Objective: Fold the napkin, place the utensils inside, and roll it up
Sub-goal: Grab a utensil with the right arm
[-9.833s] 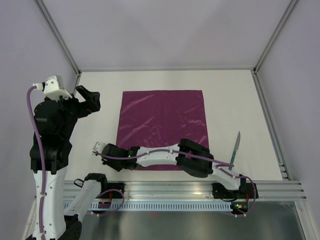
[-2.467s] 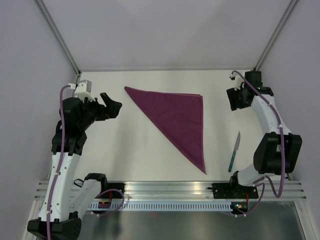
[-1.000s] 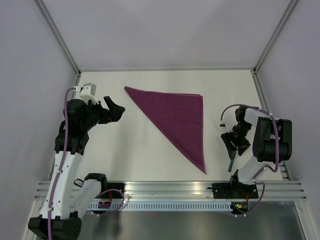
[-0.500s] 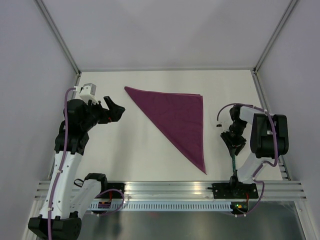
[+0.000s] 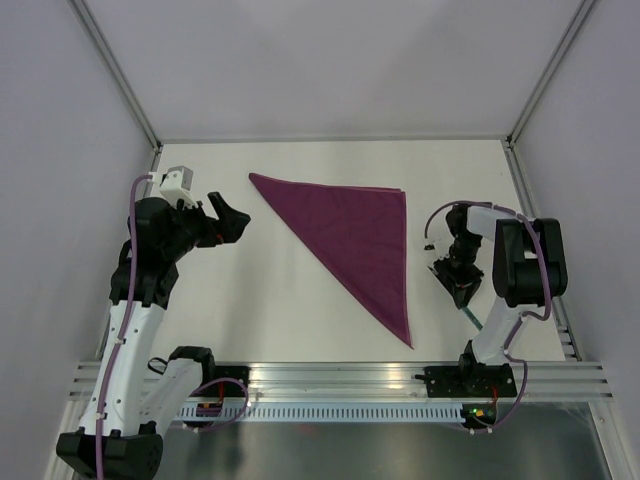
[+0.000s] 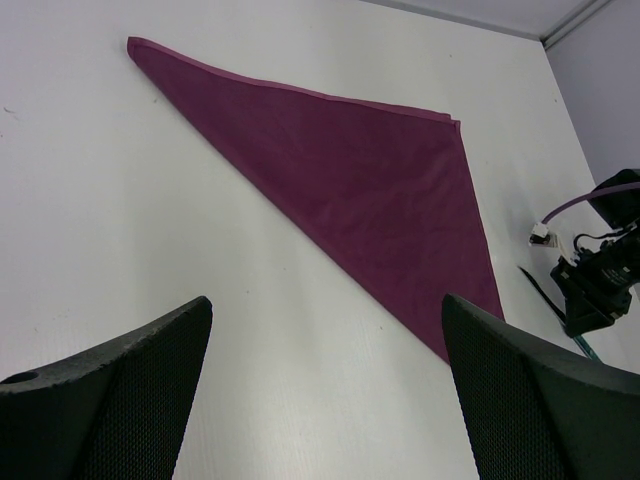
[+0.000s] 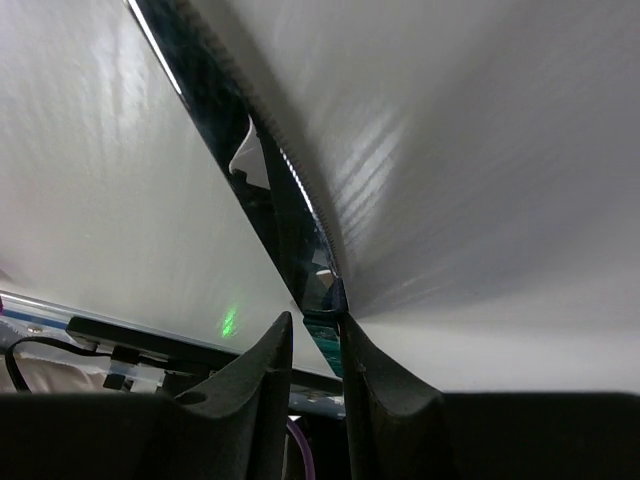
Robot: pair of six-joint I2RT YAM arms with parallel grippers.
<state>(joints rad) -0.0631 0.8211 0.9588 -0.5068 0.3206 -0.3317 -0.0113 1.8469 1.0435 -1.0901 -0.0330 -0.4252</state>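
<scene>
The napkin [image 5: 365, 235] [image 6: 370, 190] lies folded into a magenta triangle in the middle of the table, one point toward the near edge. The knife [image 5: 472, 313] [image 7: 290, 230] is to its right, its silver blade slanting toward the napkin and its green handle toward the near edge. My right gripper [image 5: 458, 278] [image 7: 315, 325] [image 6: 597, 285] is down on the table, part open around the knife where blade meets handle. My left gripper [image 5: 232, 222] [image 6: 325, 300] hangs open above the table, left of the napkin, with nothing between its fingers.
White table [image 5: 300, 300] with walls at the back and on both sides. An aluminium rail [image 5: 340, 385] runs along the near edge, carrying both arm bases. The right arm's cable loops just above the knife.
The right gripper's jaws have opened a little and it has shifted slightly toward the napkin. The knife has swung from near upright to slanted. The left arm has come down and shifted a little.
</scene>
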